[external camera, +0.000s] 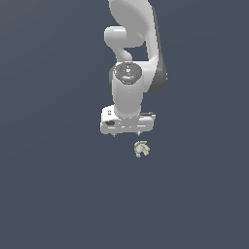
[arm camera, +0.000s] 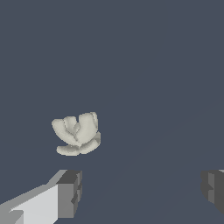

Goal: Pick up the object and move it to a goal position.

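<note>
The object (external camera: 141, 149) is a tiny cream lumpy thing with small nubs, lying on the dark grey floor. In the wrist view the object (arm camera: 78, 133) shows as a cluster of rounded lobes, lying beyond one fingertip (arm camera: 70, 192) and off the line between the two. My white gripper (external camera: 127, 133) hangs just behind and slightly to the exterior view's left of it, apart from it. The gripper (arm camera: 142, 190) is open, its dark pads wide apart with nothing between them.
The white arm (external camera: 133, 53) rises behind the gripper towards the top of the exterior view. Plain dark grey floor (external camera: 58, 185) spreads all around.
</note>
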`<state>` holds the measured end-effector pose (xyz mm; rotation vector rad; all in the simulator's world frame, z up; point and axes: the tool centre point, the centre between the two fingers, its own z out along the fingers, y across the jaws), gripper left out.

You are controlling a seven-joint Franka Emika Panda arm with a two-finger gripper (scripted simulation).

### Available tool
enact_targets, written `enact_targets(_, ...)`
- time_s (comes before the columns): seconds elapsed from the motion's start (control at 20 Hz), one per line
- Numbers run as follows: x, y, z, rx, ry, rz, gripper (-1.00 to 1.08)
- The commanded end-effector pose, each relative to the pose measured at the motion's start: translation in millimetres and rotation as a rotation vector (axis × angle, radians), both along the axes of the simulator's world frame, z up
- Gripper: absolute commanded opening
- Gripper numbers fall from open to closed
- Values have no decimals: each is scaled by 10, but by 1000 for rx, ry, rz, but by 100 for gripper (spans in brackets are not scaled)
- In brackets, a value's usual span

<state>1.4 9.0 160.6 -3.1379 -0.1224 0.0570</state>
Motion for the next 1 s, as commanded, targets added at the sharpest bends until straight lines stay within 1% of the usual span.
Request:
enact_targets(0.0, 2, 44, -42, 0, -1, 11, 100)
enact_targets(0.2, 16, 185, -179, -2, -8, 48, 100)
enact_targets(0.6, 12, 620, -583, 1, -29, 159, 100)
enact_targets(0.8, 0, 736, -686, 3, -35, 187, 100)
enact_targets(0.95, -3, 763, -710, 4, -36, 194, 100)
